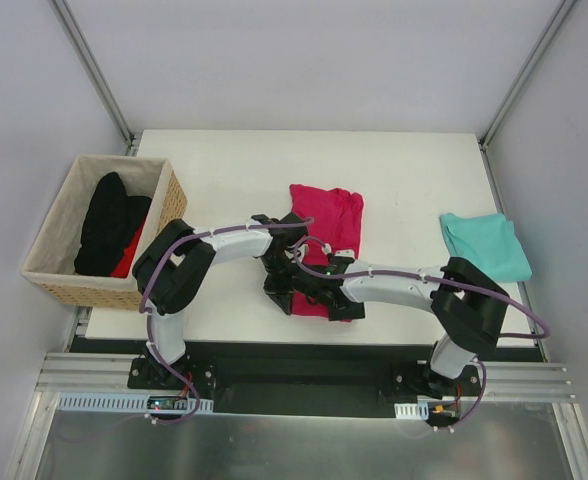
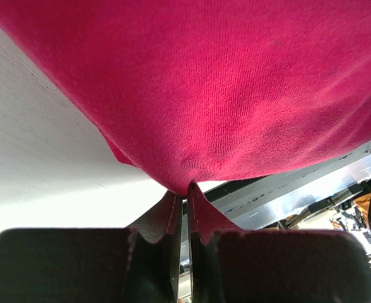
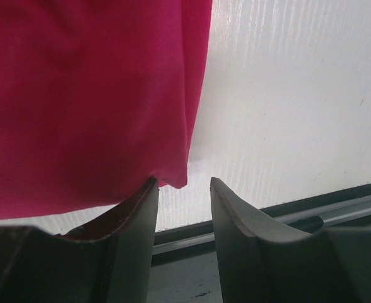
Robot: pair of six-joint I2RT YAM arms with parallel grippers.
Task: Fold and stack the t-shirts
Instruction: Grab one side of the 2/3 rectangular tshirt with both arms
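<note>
The crimson-pink t-shirt [image 1: 326,212] lies on the white table [image 1: 224,175], and its near hem is right at the tips of both claws. The left claw [image 2: 187,189] is pressed together on a small fold of this hem. The cloth rises from its tips and spreads above it like a tent. The right claw [image 3: 182,183] is spread and pinches nothing. The corner of the shirt is just ahead of the finger [image 3: 135,208] on the shirt's side, perhaps touching it, and it pokes in between the jaw tips, with bare table beside it.

I judge the cloth to be light and soft, with no stiffness, so it will sag between two grips and drag on the table. A shallow pinch may slip off or take only one layer. The hem corner, taken deep between the pads, seems the best hold. For this, the right claw needs to shift a little toward the shirt.

Ahead of both claws, beyond the shirt, the table is open for carrying the hem forward. Close behind them is the near table edge, where the cloth could fall over. The two claws are near one another and could knock together. The teal t-shirt [image 1: 486,245] lies well off to the right of the right claw. The wicker basket [image 1: 170,200] is well off to the left of the left claw.
</note>
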